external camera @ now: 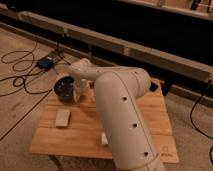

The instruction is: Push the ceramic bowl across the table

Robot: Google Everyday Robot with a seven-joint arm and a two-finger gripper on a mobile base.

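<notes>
The ceramic bowl (63, 88) is dark and round with a glossy speckled inside. It sits at the far left corner of the wooden plank table (150, 120), close to the left edge. My white arm reaches over the table from the front. My gripper (75, 91) hangs down from the wrist (83, 70) and is against the bowl's right rim. A whitish shape there may be the gripper itself or a cup; I cannot tell which.
A flat beige block (62, 118) lies on the table's left front part. A small white item (104, 139) shows beside my arm near the front edge. A dark object (152, 86) sits at the back right. Cables and a blue box (47, 63) lie on the floor to the left.
</notes>
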